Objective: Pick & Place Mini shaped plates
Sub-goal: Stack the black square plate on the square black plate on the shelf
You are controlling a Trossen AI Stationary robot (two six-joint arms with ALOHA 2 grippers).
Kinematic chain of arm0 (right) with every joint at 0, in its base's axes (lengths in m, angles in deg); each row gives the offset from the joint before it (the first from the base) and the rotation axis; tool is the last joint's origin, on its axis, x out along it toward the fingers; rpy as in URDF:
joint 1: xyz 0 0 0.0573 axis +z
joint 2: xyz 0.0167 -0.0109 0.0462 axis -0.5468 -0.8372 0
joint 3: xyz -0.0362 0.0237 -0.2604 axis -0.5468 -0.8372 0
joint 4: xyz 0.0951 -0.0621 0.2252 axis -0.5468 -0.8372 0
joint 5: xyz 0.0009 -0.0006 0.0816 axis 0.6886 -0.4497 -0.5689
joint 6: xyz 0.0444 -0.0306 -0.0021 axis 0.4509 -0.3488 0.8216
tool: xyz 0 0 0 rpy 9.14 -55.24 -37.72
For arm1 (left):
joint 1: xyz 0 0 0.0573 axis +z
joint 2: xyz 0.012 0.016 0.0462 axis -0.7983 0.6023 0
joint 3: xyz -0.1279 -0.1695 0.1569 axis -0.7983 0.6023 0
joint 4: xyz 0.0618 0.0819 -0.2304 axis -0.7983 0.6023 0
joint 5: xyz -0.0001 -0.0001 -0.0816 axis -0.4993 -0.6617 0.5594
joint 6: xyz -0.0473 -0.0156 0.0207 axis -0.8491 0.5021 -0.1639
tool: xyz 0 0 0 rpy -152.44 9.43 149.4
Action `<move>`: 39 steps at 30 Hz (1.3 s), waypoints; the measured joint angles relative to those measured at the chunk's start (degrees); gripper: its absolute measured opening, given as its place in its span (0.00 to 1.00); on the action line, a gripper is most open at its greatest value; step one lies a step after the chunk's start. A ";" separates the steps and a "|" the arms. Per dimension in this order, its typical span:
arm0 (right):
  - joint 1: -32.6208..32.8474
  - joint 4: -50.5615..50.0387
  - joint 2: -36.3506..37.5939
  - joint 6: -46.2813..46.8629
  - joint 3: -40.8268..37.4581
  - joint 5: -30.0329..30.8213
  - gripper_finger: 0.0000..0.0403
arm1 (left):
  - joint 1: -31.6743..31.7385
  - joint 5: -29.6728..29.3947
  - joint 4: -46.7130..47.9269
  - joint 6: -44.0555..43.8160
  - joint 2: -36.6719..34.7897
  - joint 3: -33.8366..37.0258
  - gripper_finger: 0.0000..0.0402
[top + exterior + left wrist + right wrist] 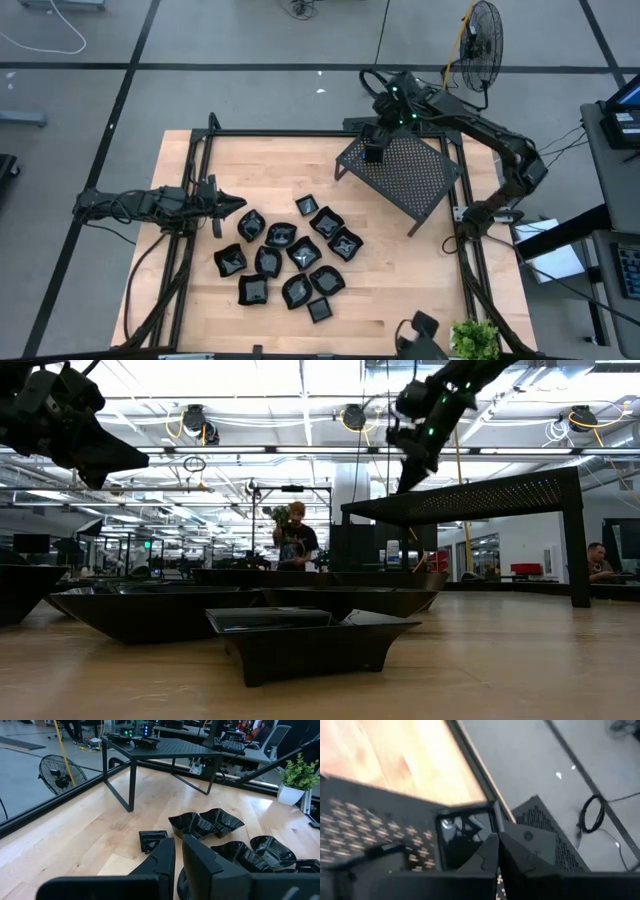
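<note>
Bright, even overhead light; low view looks into ceiling strip lights (300,450) w/ strong glare, so arms & dishes (310,640) go to near-silhouette. High view sharp, soft short shadows under rack (400,175). Glossy plates (205,822) show white highlights in left wrist view, fg fingers soft. Right wrist view heavily motion-blurred, rack holes smeared, bright spot on floor (559,776).

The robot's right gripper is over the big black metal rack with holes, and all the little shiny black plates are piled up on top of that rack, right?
Not quite. The right gripper is over the black perforated metal rack, but the small glossy black plates lie clustered on the wooden table beside it, as the high view shows.
</note>
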 joint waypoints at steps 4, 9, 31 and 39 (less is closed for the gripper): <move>1.60 -1.32 4.75 3.77 0.02 -0.13 0.00 | 0.02 0.00 0.00 0.00 0.00 0.00 0.09; 2.37 -0.59 7.48 5.64 0.09 -0.46 0.04 | 0.00 -0.02 0.00 0.00 0.00 -0.02 0.09; -1.81 1.30 -4.65 -1.96 0.07 -2.94 0.33 | 0.02 -0.02 0.02 -0.02 0.00 -0.02 0.09; -2.17 0.66 -4.65 -1.94 0.09 -4.71 0.28 | 0.00 -0.02 0.00 0.00 0.00 -0.02 0.09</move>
